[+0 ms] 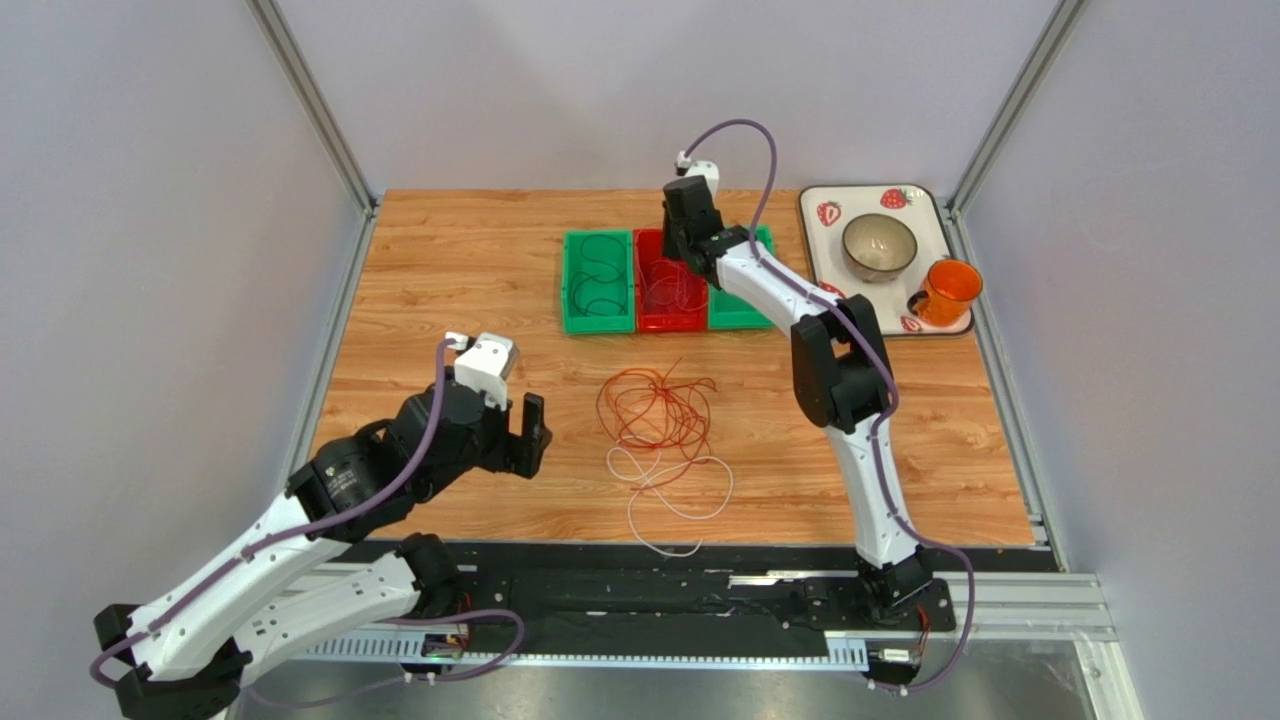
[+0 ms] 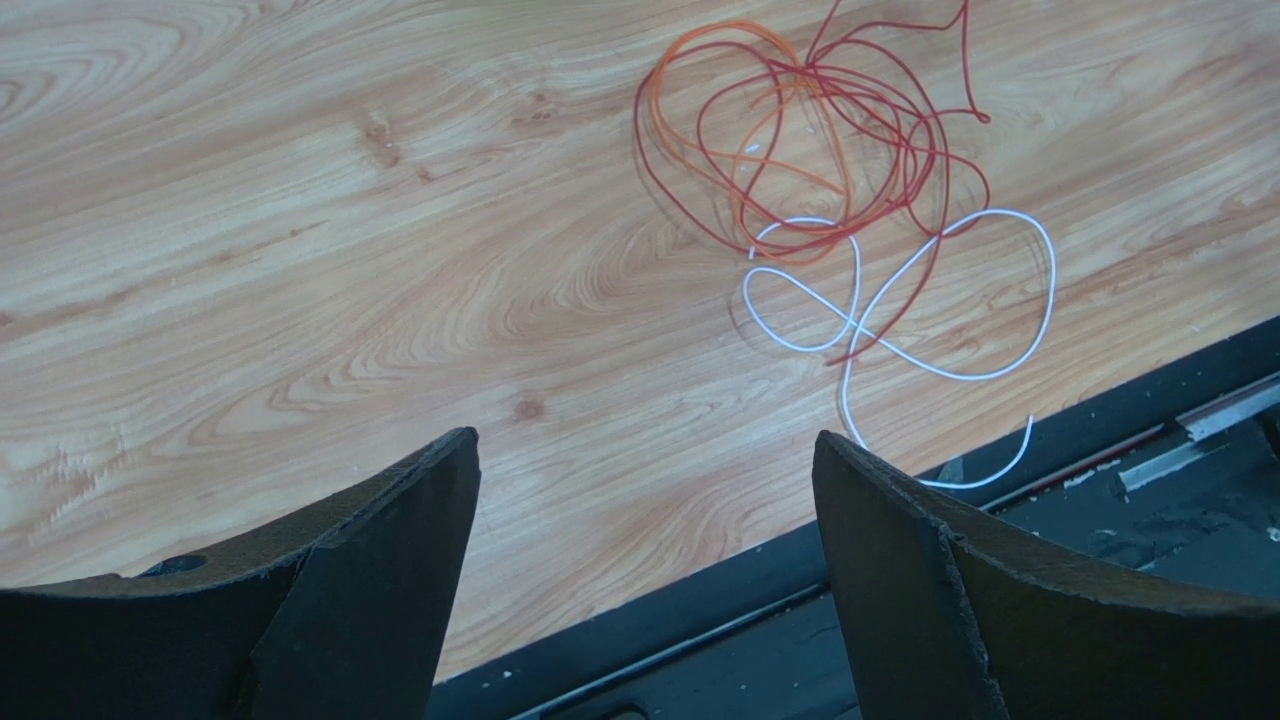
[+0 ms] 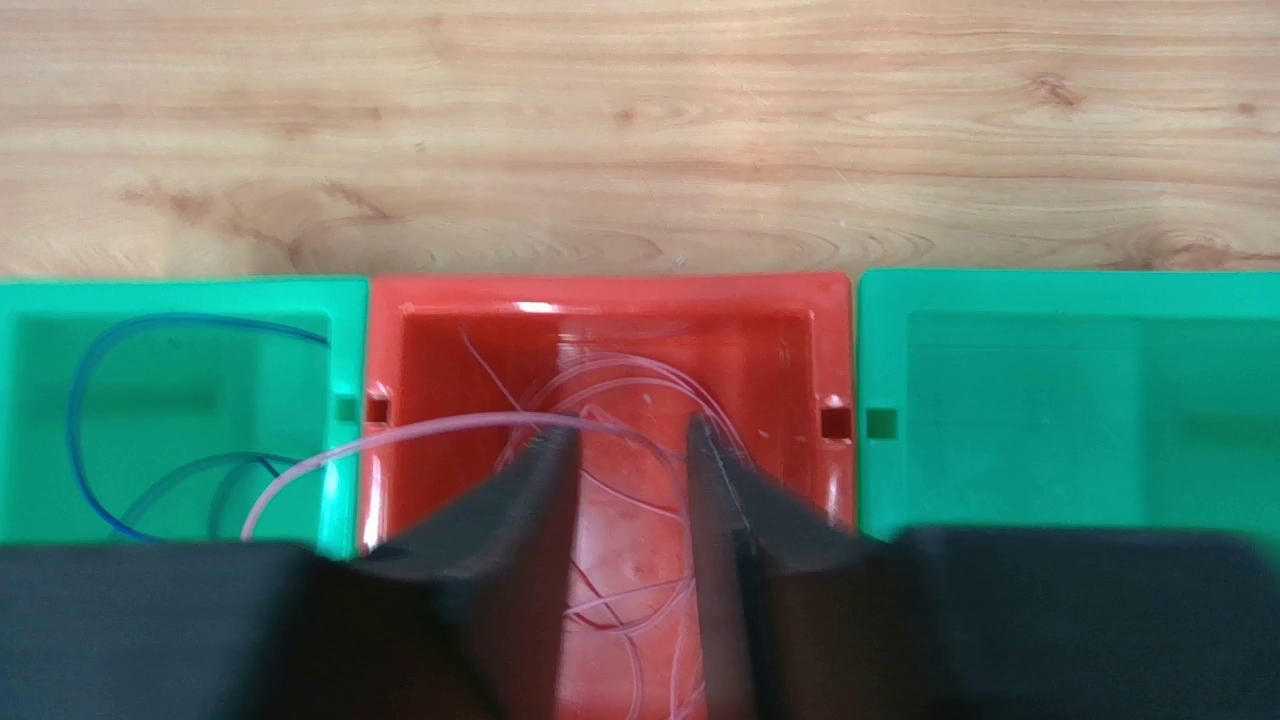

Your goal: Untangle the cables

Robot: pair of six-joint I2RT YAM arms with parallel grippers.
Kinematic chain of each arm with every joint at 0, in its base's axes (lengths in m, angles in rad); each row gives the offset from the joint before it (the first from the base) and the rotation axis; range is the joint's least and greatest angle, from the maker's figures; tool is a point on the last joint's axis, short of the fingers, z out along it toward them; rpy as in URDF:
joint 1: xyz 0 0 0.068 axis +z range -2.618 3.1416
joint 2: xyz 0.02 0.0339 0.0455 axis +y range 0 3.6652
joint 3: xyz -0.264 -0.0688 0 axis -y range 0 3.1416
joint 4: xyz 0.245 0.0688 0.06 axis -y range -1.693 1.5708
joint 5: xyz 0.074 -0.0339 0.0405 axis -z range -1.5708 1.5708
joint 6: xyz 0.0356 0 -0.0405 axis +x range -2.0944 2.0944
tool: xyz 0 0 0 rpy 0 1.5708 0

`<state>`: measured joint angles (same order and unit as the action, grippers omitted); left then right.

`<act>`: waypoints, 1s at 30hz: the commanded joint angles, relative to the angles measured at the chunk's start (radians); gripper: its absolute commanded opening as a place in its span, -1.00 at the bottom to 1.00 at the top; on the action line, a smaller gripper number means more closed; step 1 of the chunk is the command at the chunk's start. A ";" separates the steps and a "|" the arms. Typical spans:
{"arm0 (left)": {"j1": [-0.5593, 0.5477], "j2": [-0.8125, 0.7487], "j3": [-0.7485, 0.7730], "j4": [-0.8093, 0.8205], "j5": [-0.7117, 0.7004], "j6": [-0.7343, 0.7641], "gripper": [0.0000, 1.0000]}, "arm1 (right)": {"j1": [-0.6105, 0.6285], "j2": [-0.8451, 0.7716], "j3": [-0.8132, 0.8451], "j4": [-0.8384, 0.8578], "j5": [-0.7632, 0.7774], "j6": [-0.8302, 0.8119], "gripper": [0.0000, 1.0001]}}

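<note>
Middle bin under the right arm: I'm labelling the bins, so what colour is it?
Red. The middle bin shows best in the right wrist view.

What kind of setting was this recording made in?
Probably a robot lab test cell, not a home or factory: a wood-grain table boxed in by plain grey panels, a left arm and right arm bolted to a rail, and staged props such as sorting bins and a loose cable tangle.
</note>
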<state>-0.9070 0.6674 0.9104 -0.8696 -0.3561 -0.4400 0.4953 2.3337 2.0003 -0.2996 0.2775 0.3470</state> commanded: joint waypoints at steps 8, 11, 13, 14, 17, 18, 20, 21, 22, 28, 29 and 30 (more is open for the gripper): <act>0.005 0.026 0.004 0.029 0.002 0.012 0.79 | 0.043 -0.145 -0.100 0.093 0.092 -0.079 0.15; 0.005 0.034 0.004 0.029 0.000 0.012 0.79 | 0.042 -0.178 -0.126 0.117 0.097 -0.080 0.11; 0.005 0.037 0.004 0.029 0.000 0.012 0.79 | 0.042 -0.210 -0.178 0.149 0.098 -0.082 0.08; 0.005 0.038 0.004 0.029 0.002 0.012 0.78 | 0.042 -0.243 -0.198 0.184 0.095 -0.086 0.07; 0.005 0.044 0.004 0.027 0.002 0.012 0.78 | 0.043 -0.286 -0.264 0.232 0.103 -0.089 0.05; 0.005 0.044 0.005 0.027 0.002 0.014 0.78 | 0.043 -0.307 -0.274 0.235 0.114 -0.091 0.05; 0.005 0.047 0.005 0.027 0.000 0.012 0.78 | 0.043 -0.333 -0.320 0.255 0.143 -0.088 0.04; 0.005 0.047 0.005 0.027 -0.001 0.012 0.78 | 0.043 -0.358 -0.343 0.270 0.143 -0.092 0.05; 0.005 0.049 0.004 0.027 -0.001 0.012 0.78 | 0.043 -0.366 -0.372 0.287 0.143 -0.094 0.06; 0.005 0.060 0.007 0.027 -0.001 0.014 0.77 | 0.043 -0.349 -0.388 0.335 -0.001 -0.069 -0.36; 0.005 0.060 0.007 0.026 -0.001 0.012 0.77 | 0.043 -0.338 -0.365 0.333 -0.033 -0.054 -0.49; 0.005 0.060 0.005 0.026 -0.001 0.014 0.77 | 0.043 -0.326 -0.347 0.332 -0.052 -0.042 -0.61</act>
<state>-0.9070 0.7235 0.9104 -0.8696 -0.3565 -0.4400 0.5385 1.9934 1.6165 -0.0433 0.3222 0.2672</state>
